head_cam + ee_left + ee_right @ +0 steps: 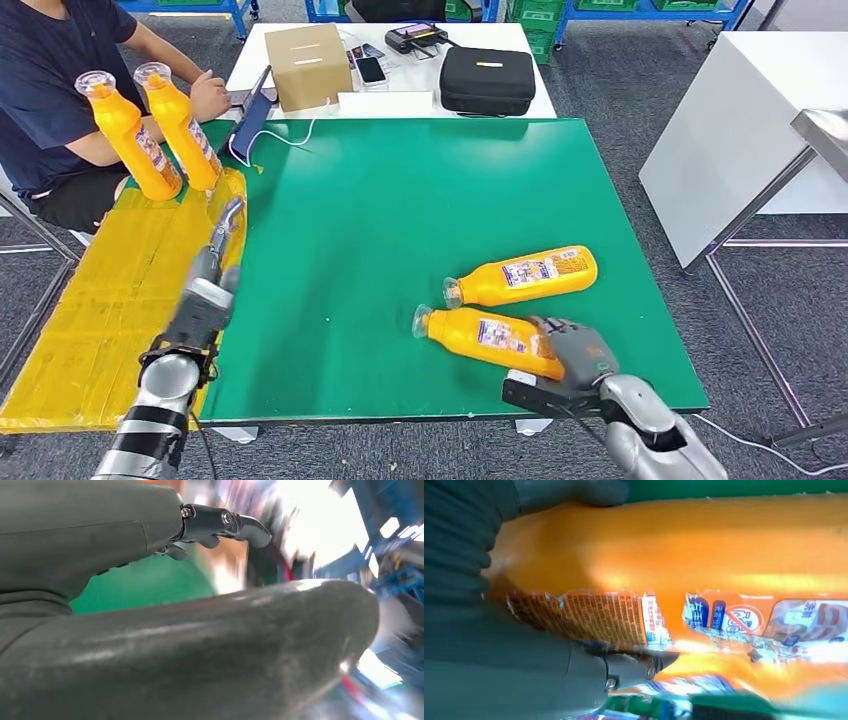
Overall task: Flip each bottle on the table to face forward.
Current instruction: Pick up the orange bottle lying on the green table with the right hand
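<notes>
Gripping near bottle (pixel 487 338), right hand (pixel 577 352) fingers (pixel 634 667)

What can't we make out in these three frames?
- Left wrist view: the left hand covers most of the frame and the background is motion-blurred, so its finger pose is unclear.
- Right wrist view: the near lying bottle is too close; label text is unreadable.
- Head view: the right hand hides that bottle's base end.
- Head view: the person is cut off by the edge.
</notes>
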### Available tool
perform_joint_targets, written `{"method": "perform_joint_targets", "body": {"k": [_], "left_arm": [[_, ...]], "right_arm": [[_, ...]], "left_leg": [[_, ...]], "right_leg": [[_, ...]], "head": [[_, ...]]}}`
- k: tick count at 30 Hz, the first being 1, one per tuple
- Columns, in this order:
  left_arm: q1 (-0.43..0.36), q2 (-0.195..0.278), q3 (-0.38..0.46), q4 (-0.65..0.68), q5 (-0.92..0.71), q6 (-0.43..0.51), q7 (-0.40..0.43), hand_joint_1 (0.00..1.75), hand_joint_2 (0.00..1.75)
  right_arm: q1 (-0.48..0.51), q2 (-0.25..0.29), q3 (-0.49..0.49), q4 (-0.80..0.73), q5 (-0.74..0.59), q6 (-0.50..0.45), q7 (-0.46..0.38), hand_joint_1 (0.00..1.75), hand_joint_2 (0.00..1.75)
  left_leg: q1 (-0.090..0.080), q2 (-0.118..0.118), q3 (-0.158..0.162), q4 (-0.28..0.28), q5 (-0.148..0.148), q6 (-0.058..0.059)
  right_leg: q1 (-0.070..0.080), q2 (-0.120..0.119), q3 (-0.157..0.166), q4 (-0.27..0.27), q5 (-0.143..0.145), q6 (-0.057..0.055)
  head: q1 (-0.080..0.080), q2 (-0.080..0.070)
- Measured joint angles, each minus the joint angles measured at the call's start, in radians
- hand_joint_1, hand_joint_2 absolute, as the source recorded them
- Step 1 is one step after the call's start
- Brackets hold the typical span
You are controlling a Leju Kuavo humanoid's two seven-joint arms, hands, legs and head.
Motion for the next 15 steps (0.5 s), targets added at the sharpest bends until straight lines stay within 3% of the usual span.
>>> {"method": "perform_joint_targets", "body": {"k": [3, 7, 12, 15], "left_arm": [[0.043, -0.017, 0.054, -0.033, 0.274, -0.205, 0.051, 0.0, 0.0], [0.074, -0.034, 0.097, -0.055, 0.325, -0.251, 0.068, 0.0, 1.75], [0.108, -0.053, 0.116, -0.075, 0.589, -0.411, 0.165, 0.0, 1.75], [0.134, -0.074, 0.102, -0.099, 0.724, -0.465, 0.207, 0.0, 1.75]], "right_arm": [[0.038, 0.091, -0.035, -0.077, -0.122, -0.04, -0.075, 1.75, 1.75], [0.059, 0.161, -0.071, -0.162, -0.172, -0.034, -0.095, 1.75, 1.75], [0.075, 0.233, -0.122, -0.256, -0.355, -0.054, -0.239, 1.75, 1.75], [0.049, 0.291, -0.124, -0.31, -0.434, -0.054, -0.247, 1.75, 1.75]], "left_leg": [[0.0, -0.001, -0.01, 0.001, 0.01, -0.003], [0.002, -0.015, -0.019, 0.0, 0.016, -0.003], [0.001, -0.018, -0.025, 0.0, 0.015, -0.004], [0.001, -0.018, -0.026, 0.0, 0.015, -0.004]], "right_leg": [[0.0, 0.0, -0.013, 0.002, 0.012, 0.001], [0.002, -0.013, -0.02, 0.003, 0.013, -0.002], [0.001, -0.015, -0.023, 0.003, 0.013, -0.002], [0.001, -0.015, -0.026, 0.003, 0.013, -0.002]], "head": [[-0.002, 0.0], [-0.001, 0.0], [-0.001, 0.0], [-0.001, 0.0]]}}
